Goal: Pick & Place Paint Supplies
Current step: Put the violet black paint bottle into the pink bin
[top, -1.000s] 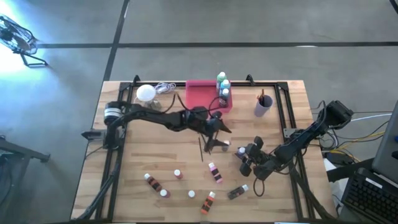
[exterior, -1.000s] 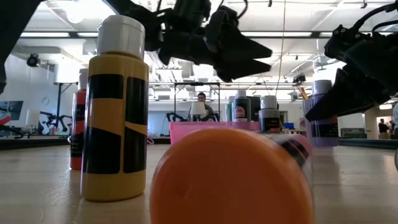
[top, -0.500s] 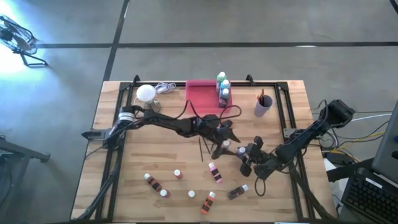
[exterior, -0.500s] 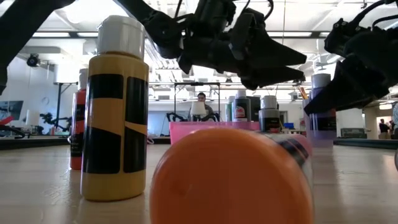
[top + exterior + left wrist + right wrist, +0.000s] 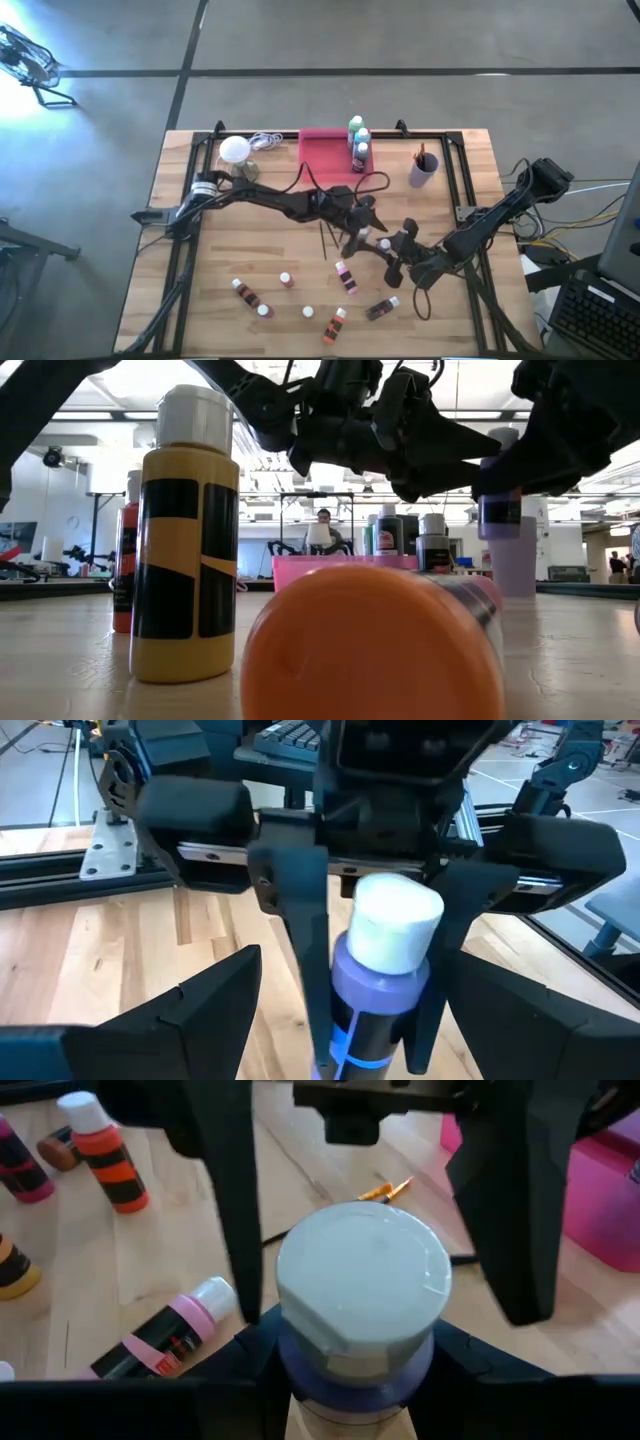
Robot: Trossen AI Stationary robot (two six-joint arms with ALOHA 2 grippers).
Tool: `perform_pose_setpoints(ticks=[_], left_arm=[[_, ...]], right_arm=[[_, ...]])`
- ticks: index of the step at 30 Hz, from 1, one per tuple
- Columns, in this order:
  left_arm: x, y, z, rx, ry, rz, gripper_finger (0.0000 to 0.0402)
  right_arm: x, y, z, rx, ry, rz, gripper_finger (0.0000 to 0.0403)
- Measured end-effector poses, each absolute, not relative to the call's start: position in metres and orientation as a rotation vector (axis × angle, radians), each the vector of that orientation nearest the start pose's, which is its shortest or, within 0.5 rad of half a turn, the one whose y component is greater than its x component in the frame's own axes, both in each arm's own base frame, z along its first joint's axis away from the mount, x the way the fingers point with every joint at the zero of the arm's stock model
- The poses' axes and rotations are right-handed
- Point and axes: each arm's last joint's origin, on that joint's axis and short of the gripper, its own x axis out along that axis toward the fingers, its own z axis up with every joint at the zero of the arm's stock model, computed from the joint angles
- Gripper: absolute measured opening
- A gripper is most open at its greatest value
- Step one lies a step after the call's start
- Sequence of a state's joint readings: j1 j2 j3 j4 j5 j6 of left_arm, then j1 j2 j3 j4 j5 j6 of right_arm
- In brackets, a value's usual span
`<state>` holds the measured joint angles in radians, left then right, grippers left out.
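A purple paint bottle (image 5: 372, 982) with a white cap (image 5: 362, 1278) hangs upright above the table's middle right, with my right gripper (image 5: 390, 252) shut on it. My left gripper (image 5: 365, 230) faces it from the table's left, open. Its two fingers (image 5: 222, 1190) stand wide on either side of the cap, apart from it. Several small white-capped bottles (image 5: 287, 279) stand or lie on the near part of the table. A thin dark paintbrush (image 5: 323, 238) lies flat under my left arm. In the low view a yellow bottle (image 5: 185, 550) stands close by, next to a lying orange one (image 5: 370, 650). My right gripper pinches the purple bottle's body (image 5: 338, 1005) just below the cap, one finger (image 5: 306, 945) on each side. The fingers come slanting down from the table's right side. The bottle stands nearly upright in the hold, lifted clear of the table, cap up.
A pink tray (image 5: 322, 152) lies at the far middle, with green and blue bottles (image 5: 357, 140) at its right edge. A lilac cup (image 5: 422, 170) holding brushes stands to the tray's right. A white globe lamp (image 5: 234, 149) with its cord sits at the far left.
My left gripper has gone toward the table's right and a little down, up to the purple bottle, and stayed open. My right gripper has risen with the purple bottle, which stood on the table and now hangs clear of it.
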<state>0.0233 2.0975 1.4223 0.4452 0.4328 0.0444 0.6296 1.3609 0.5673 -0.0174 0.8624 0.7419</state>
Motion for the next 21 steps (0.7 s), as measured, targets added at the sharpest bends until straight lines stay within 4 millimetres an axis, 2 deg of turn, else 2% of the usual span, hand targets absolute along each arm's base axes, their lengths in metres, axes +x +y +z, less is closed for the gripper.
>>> perform_pose_setpoints(ticks=[12, 21], left_arm=[[0.477, -0.019, 0.217, 0.012, 0.171, -0.484, 0.0312], [0.478, -0.018, 0.217, 0.027, 0.172, -0.411, 0.0311]], right_arm=[[0.207, 0.123, 0.167, 0.163, 0.47, -0.417, 0.0138], [0.207, 0.123, 0.167, 0.162, 0.469, -0.419, 0.0133]])
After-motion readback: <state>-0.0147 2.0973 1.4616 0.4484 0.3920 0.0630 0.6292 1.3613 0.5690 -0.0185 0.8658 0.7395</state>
